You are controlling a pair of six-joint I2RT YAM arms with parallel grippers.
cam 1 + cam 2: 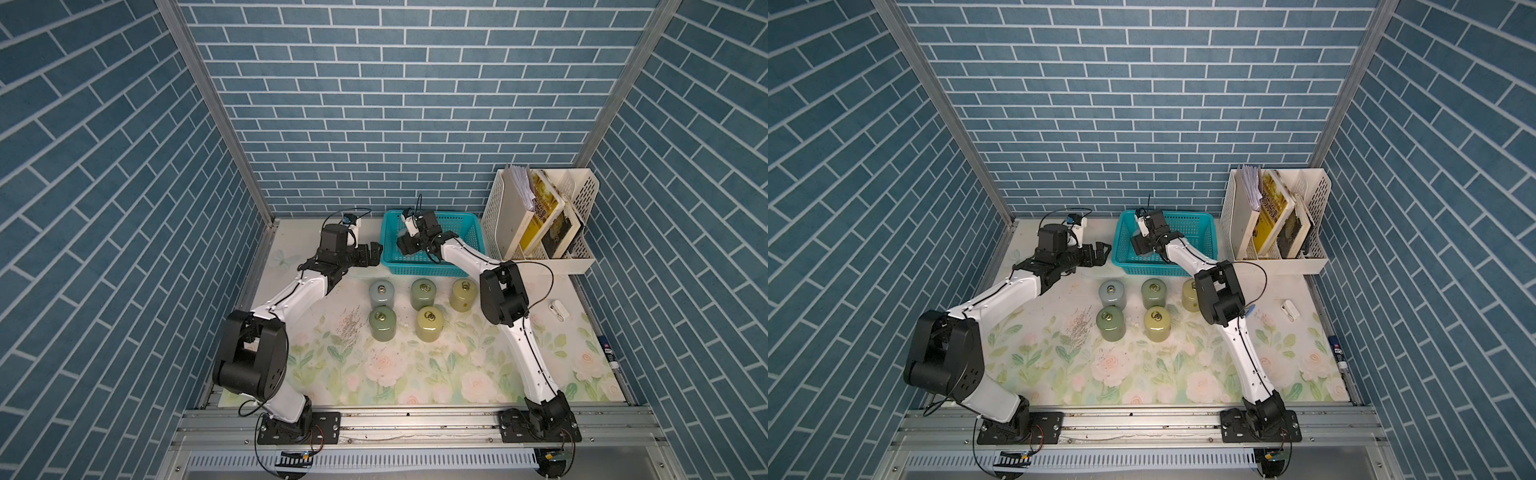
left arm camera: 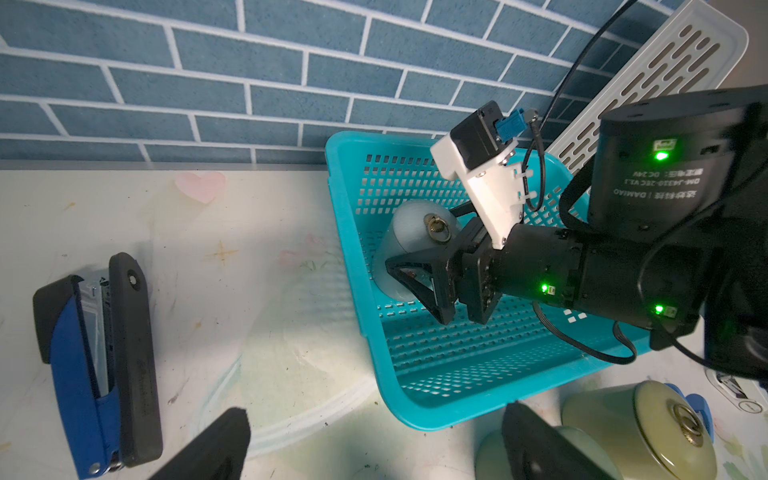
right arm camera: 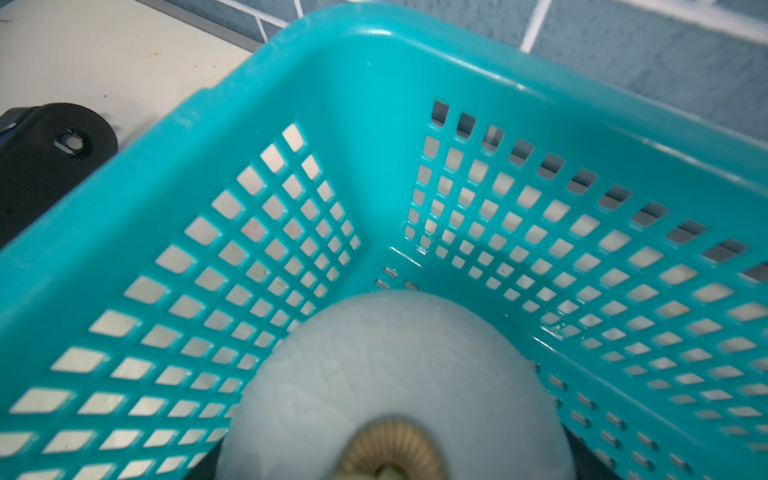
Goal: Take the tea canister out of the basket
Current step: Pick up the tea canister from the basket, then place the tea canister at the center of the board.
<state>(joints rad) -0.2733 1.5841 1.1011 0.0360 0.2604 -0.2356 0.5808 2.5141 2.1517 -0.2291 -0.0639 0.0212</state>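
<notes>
- In both top views the teal basket sits at the middle of the desk's back edge, against the brick wall.
- The right gripper reaches down into the left end of the basket and covers nearly all of the tea canister there.
- The left gripper hangs outside the basket, just beside its left wall, holding nothing.
- Five more canisters stand upright on the desk in front of the basket, three in the back row and two in the front row.
- A white file rack holding books stands in the desk's back right corner, just beside the basket.
- In the left wrist view the pale blue-grey tea canister lies tilted inside the basket, close to its left wall, showing its lid and brass ring knob.
- The right gripper's jaws flank the canister, one in front of its body and one behind it. I cannot tell whether they press on it or stand free.
- The left gripper's own fingers stand well apart, released, above bare desk and the basket's near corner.
- A blue and black stapler lies on the desk, apart from the basket.
- In the right wrist view the tea canister fills the lower middle, near an inner corner of the basket. The gripper's jaws just show at the bottom edge, on either side of it.
</notes>
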